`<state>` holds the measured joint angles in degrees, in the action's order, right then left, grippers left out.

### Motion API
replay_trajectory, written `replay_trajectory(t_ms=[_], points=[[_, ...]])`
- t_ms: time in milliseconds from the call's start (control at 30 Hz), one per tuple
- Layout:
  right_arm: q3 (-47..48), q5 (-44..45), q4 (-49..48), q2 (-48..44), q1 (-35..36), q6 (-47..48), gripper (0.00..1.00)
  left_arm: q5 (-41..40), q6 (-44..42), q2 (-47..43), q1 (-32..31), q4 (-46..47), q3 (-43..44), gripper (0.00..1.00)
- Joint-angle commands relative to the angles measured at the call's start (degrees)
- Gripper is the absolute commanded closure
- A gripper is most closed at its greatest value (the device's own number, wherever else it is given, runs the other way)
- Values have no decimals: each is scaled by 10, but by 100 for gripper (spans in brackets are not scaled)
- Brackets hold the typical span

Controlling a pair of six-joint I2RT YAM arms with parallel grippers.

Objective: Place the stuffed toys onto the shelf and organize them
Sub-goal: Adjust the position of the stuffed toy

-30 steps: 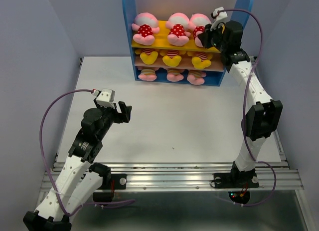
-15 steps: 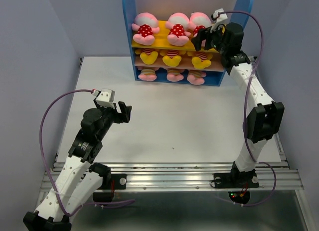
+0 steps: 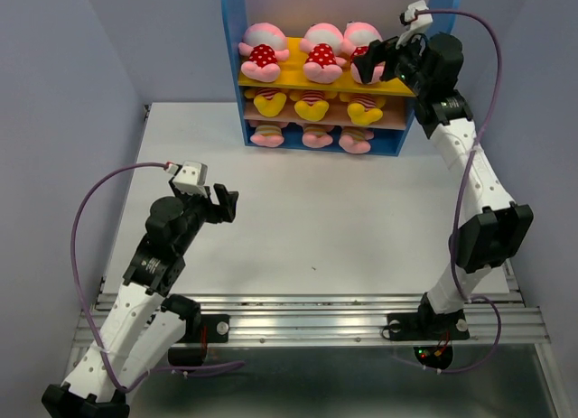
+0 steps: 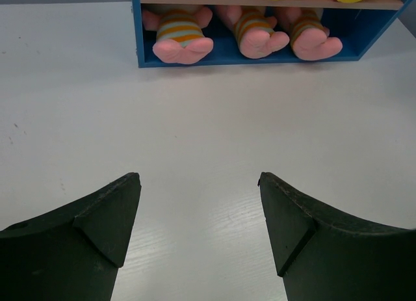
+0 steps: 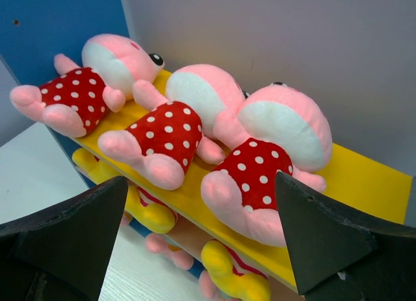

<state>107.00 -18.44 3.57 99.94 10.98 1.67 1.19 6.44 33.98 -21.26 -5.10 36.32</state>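
The shelf (image 3: 233, 66) stands at the back of the table with stuffed toys on all three levels. Three pink pigs in red dotted outfits (image 3: 263, 55) (image 3: 322, 57) (image 5: 260, 171) lie on the yellow board (image 5: 351, 177). Yellow bears (image 3: 312, 106) fill the brown board, and striped pigs (image 4: 181, 38) lie on the blue base. My right gripper (image 5: 201, 177) hangs open just in front of the rightmost dotted pig, touching nothing. Far from the shelf, my left gripper (image 4: 199, 175) is open and empty over the bare table.
The white table (image 3: 316, 201) stretches between the shelf and the arm bases. The shelf's right blue side panel (image 3: 442, 7) rises close behind my right wrist. Grey walls close in on both sides. Purple cables loop off each wrist.
My right gripper opened, let go of the rightmost dotted pig on the yellow board, and drew back up and to the right. The left arm stayed still.
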Motion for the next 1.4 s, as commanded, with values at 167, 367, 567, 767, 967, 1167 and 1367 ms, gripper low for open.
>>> replay_trajectory(t_ms=[167, 367, 567, 767, 967, 1167, 1367], points=[[-186, 56, 2, -201, 2, 0, 0, -24, -5, -16, 1, 18, -3, 15], [-408, 84, 64, -353, 2, 32, 0, -20, -6, -19, 1, 25, -3, 15], [-504, 180, 103, -438, -3, -6, 0, -32, -13, -22, 1, 22, 12, 15], [-552, 287, 102, -473, -3, -68, 0, -43, -23, -21, 2, 36, 10, 15], [-618, 367, 87, -507, -11, -119, 0, -45, -18, -29, 1, 34, -2, 15], [-702, 331, 47, -573, -45, -120, 0, -50, -20, -42, 1, 38, -6, 15], [-708, 296, 56, -595, -76, -130, 0, -48, -20, -32, 1, 38, -7, 15]])
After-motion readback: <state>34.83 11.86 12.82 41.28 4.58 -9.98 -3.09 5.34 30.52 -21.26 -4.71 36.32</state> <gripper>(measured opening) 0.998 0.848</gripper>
